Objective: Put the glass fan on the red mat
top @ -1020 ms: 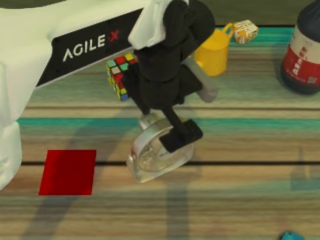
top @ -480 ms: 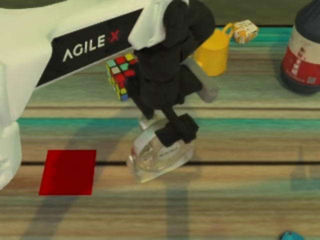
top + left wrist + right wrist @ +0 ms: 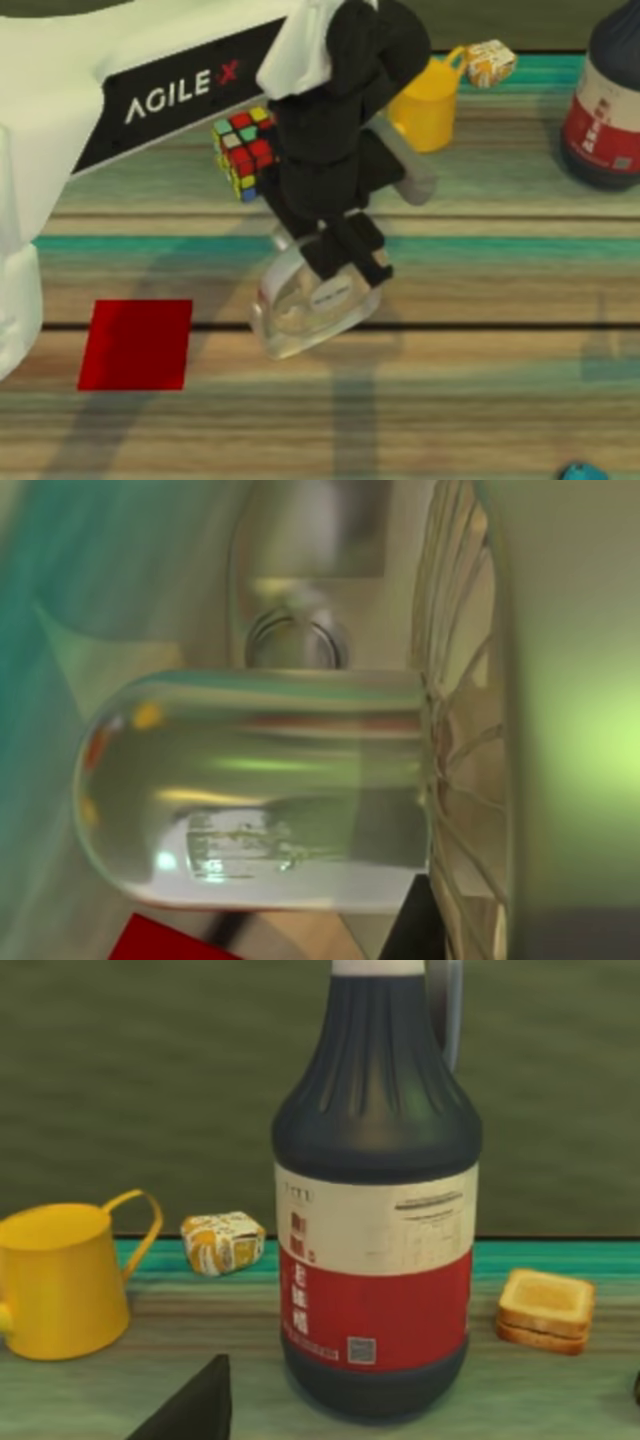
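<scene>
Glass fan (image 3: 310, 305), likely slick and brittle, is sitting pinched at its rim beneath left gripper (image 3: 345, 262), needing gentle pressure.

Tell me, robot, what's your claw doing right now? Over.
Left claw shut on glass fan. Red mat bare, off to the fan's left. Path between clear. Right claw partly in sight.

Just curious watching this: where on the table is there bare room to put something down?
Bare wood runs along the near edge, from the red mat past the glass fan, and between the fan and the dark bottle. The far strip is crowded: Rubik's cube, yellow can, left arm.
</scene>
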`<state>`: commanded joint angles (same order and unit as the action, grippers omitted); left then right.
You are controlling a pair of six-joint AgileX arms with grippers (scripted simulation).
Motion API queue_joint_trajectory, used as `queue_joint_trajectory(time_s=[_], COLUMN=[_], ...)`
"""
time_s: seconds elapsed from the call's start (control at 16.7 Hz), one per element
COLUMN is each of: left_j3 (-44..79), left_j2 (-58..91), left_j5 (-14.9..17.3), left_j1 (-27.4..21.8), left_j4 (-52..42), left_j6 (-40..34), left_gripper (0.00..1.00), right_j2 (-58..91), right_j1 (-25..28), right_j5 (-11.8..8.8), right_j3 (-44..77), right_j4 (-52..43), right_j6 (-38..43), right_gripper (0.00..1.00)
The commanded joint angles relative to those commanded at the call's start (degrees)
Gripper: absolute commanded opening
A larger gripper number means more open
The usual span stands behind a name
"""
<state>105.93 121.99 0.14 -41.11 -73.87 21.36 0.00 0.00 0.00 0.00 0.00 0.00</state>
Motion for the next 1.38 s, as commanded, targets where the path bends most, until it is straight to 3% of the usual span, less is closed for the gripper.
queue_joint_trajectory(time_s=[0.54,0.96,1.38], left_j3=[0.21,11.92,11.91], left_j2=[0.06,0.88,0.32], left_j5=[-0.03,-0.02,-0.06], left_j1=[0.05,1.01,1.14], left_j4=[-0.20,-11.09,-11.62], left_j6=[0.11,0.01,0.86], left_gripper=[0.00,0.00,0.00], right_j2=[0.00,0.00,0.00], right_j1=[0.00,0.00,0.00], right_j5=[0.00,0.00,0.00], right_j3=[0.00,0.00,0.00], right_j4=[0.00,0.00,0.00], right_j6=[0.00,0.00,0.00], right_gripper=[1.00,1.00,1.00])
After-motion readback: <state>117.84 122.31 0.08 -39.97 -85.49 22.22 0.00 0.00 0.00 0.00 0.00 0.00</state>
